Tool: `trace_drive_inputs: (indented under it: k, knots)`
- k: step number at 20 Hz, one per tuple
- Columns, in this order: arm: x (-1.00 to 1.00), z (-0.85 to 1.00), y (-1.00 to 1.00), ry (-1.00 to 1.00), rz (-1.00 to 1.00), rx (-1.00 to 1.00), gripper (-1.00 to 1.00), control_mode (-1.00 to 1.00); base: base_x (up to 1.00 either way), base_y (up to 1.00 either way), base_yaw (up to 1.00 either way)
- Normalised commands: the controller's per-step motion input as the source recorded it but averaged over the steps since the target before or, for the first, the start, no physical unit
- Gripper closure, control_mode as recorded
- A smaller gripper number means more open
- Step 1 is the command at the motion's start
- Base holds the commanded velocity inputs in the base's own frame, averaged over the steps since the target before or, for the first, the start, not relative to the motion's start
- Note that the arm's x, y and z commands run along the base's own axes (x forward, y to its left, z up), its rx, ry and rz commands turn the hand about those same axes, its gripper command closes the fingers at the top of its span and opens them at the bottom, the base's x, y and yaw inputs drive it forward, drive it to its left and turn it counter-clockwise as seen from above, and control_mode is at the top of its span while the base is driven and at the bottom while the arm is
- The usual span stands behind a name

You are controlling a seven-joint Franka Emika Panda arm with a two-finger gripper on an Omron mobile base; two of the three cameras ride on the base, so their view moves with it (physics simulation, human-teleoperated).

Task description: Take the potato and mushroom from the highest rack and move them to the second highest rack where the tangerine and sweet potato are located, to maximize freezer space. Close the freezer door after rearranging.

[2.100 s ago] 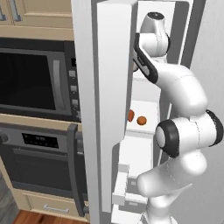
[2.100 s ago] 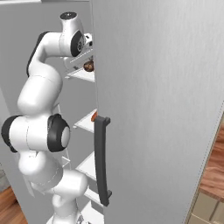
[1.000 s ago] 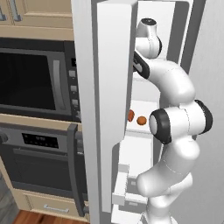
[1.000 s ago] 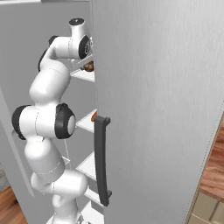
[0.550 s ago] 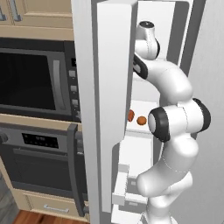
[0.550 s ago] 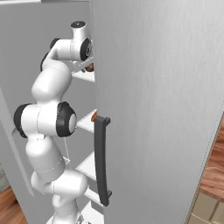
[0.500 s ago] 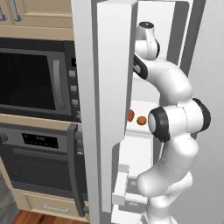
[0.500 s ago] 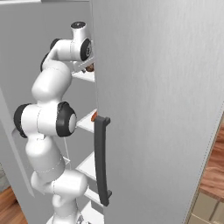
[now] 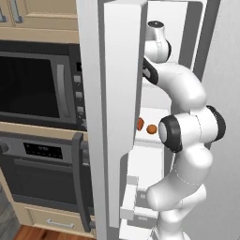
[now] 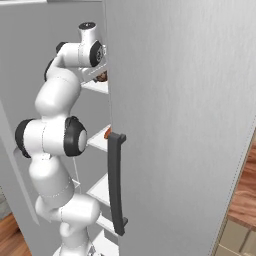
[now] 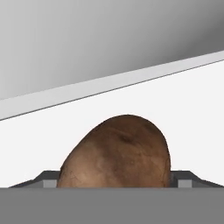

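We reach onto top rack of freezer (image 9: 199, 56); gripper (image 11: 118, 186) jaws wide, straddling potato (image 11: 117, 153), grip unconfirmed. Next: clamp, lift, lower to tangerine (image 9: 151, 129) rack.

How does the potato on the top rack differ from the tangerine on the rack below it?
The potato is dull brown and oblong; the tangerine is bright orange and round. The potato lies on the highest rack, between the gripper's fingertips; the tangerine sits one rack lower, away from the gripper. Both rest on white freezer racks.
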Motion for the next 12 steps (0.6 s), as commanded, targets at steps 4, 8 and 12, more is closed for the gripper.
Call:
trace_drive_inputs:
  k: [4,8,12]
  knots:
    - [-0.49,-0.10,-0.31,-0.13,0.26,0.01,1.00,-1.00,0.00,0.00,0.00]
    - [-0.74,-0.15,-0.24,-0.15,0.26,0.00,1.00,-1.00,0.00,0.00,0.00]
    - [-0.97,-0.23,-0.02,-0.11,0.06,0.00,1.00,-1.00,0.00,0.00,0.00]
